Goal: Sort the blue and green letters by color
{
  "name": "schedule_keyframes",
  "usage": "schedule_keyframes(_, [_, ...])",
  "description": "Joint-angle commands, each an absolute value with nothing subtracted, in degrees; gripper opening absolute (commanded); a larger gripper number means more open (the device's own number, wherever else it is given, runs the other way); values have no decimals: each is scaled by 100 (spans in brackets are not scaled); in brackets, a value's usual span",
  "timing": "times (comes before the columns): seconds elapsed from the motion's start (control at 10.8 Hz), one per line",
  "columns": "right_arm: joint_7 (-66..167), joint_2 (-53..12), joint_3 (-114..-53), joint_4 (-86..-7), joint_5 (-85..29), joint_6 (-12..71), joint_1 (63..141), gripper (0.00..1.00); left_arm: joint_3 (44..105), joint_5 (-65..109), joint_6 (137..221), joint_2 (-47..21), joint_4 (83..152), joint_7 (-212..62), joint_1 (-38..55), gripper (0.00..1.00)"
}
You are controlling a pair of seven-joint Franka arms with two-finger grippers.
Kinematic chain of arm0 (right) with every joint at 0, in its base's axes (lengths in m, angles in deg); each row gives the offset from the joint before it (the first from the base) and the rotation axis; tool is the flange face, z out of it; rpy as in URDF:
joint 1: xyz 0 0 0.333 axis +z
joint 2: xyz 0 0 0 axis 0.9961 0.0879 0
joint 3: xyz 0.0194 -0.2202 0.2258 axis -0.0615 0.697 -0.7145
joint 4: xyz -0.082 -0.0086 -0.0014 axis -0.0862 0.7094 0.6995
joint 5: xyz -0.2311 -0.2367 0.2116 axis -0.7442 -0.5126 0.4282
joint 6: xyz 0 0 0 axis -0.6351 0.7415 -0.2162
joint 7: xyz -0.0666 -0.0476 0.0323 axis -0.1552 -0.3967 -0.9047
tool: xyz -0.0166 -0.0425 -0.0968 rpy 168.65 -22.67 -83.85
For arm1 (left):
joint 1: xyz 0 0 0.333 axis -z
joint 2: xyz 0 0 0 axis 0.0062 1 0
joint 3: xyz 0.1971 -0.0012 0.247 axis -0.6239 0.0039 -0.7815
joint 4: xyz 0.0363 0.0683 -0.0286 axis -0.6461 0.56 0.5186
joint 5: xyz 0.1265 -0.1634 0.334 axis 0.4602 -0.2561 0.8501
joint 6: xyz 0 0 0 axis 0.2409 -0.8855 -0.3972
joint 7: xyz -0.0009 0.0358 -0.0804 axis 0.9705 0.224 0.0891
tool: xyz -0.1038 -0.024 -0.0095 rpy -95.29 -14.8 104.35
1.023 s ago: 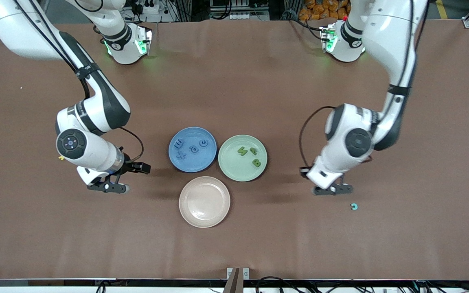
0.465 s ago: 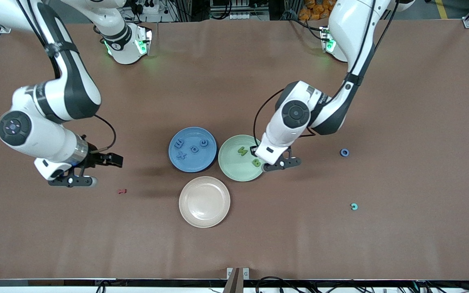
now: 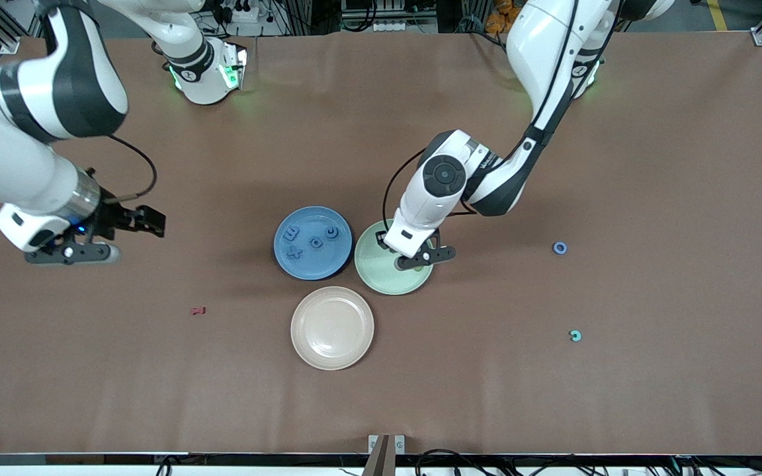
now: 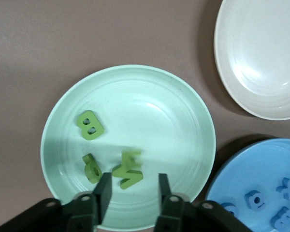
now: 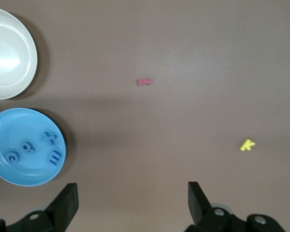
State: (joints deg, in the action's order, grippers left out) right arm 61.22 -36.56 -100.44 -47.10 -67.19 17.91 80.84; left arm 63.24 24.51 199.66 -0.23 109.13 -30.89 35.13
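My left gripper (image 3: 423, 259) hangs low over the green plate (image 3: 373, 268), open, with nothing between its fingers (image 4: 104, 189). Olive green letters lie in that plate (image 4: 150, 106): a B (image 4: 90, 125), a rounded one (image 4: 92, 168) and a blurred one (image 4: 128, 170) just off the fingertips. Medium blue letters (image 3: 315, 242) lie in the blue plate (image 3: 288, 261) beside it. A blue ring letter (image 3: 559, 248) lies alone on the table toward the left arm's end. Toward the right arm's end, my right gripper (image 3: 70, 253) is up above the table, open and empty.
A pale pinkish plate (image 3: 332, 344) sits nearer the front camera than the two coloured plates. A dark red letter (image 3: 198, 310), a yellow letter (image 5: 247, 144) and a teal letter (image 3: 575, 336) lie loose on the brown table.
My left arm swung from the table near its own end to over the green plate, and its jaws parted. My right arm drew back toward its end, uncovering the red letter.
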Motion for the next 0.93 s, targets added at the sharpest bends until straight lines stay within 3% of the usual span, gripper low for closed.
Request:
schedule_keyframes(0.0, [5531, -4088, -9236, -4947, -6579, 1747, 8627, 100, 6308, 2393, 19975, -27, 10721, -3012, 3480, 100])
schedule_keyframes(0.37, [5468, -4273, -8901, -4667, -6579, 1694, 8909, 100, 6264, 2780, 19748, -738, 10756, -4238, 2946, 100])
schedule_keyframes(0.84, [5485, -4641, -9014, -4165, -6579, 1044, 8734, 100, 6334, 2736, 18387, -1757, 10774, -5793, 1839, 100])
